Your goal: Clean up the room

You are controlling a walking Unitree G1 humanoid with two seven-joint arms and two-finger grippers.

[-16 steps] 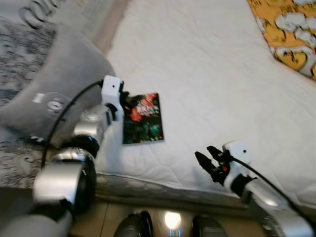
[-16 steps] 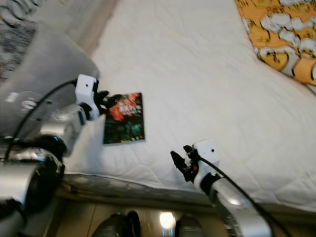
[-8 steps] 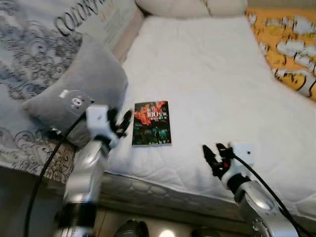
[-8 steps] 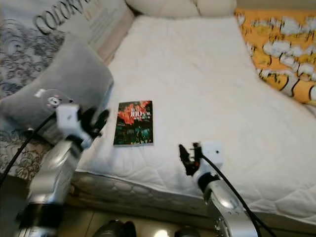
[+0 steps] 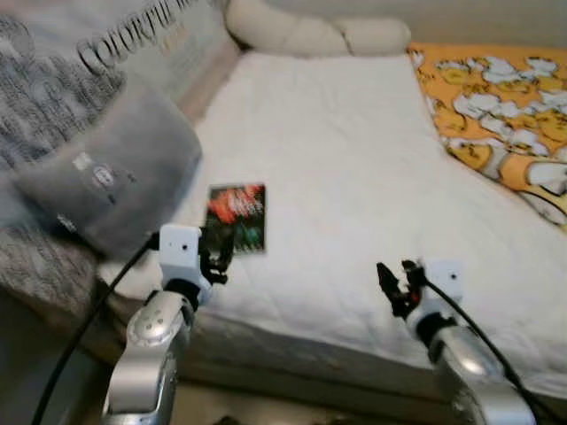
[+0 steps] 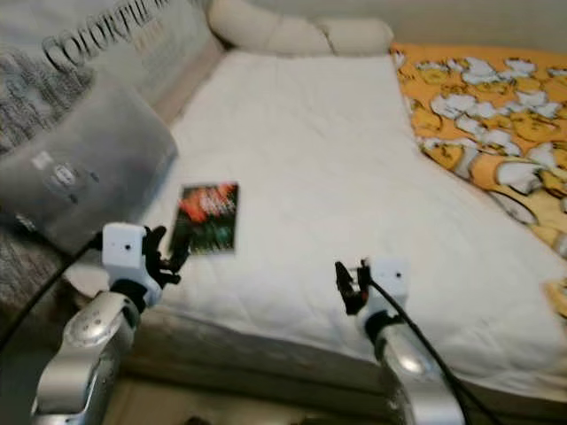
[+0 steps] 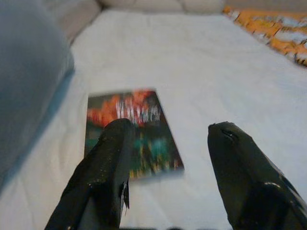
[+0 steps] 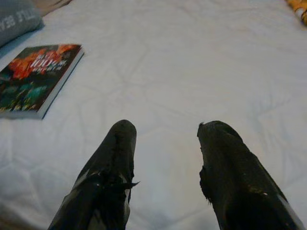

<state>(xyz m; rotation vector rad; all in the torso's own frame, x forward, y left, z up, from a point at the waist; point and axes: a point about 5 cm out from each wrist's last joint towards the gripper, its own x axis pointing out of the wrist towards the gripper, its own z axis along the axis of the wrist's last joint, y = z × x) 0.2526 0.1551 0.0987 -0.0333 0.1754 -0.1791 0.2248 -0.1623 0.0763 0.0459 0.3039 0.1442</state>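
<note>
A book (image 5: pixel 236 217) with a dark cover marked in red and green lies flat on the white bed (image 5: pixel 354 159), close to the bed's left front corner. My left gripper (image 5: pixel 220 256) hovers open just in front of the book's near edge, and the book (image 7: pixel 132 129) lies past its fingers in the left wrist view. My right gripper (image 5: pixel 396 282) stands open over the bare sheet near the bed's front edge, well to the right of the book (image 8: pixel 36 79).
A grey cushion (image 5: pixel 106 181) with a small bear print leans by the book's left side. A patterned grey blanket (image 5: pixel 53 80) lies behind it. Cream pillows (image 5: pixel 310 35) sit at the head of the bed. An orange duvet (image 5: pixel 505 124) covers the right side.
The camera has risen and pulled back, so more of the bed shows. My left gripper has drawn back from beside the book's top corner to its near edge. The book lies as before.
</note>
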